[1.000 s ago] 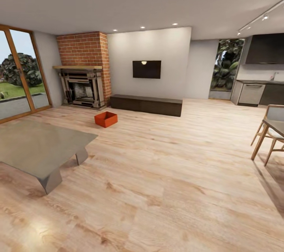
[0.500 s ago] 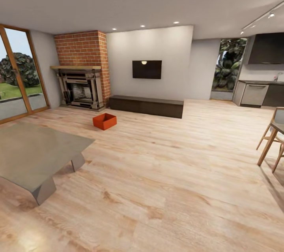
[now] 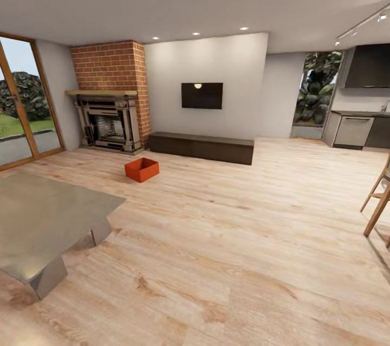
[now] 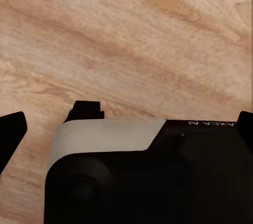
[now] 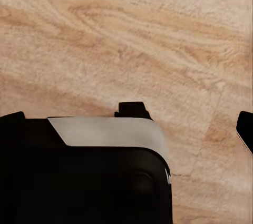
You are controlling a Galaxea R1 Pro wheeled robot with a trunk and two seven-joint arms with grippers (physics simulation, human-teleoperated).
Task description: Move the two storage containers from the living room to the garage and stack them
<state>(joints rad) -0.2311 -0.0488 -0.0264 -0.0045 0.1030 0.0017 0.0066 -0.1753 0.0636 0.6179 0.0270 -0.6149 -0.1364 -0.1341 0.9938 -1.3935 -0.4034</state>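
Orange-red rectangular plastic bin (image 3: pixel 142 169) sits on light wood plank flooring (image 3: pixel 227 248), before red brick fireplace (image 3: pixel 110 95), near long dark-brown cabinet (image 3: pixel 201 147). Both grippers' state: open and empty.

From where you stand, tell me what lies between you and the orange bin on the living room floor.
Nothing visible blocks the way. The storage container sits alone on open wood floor before the fireplace. The grey table stands off to the left of a straight approach, and the chair far right.
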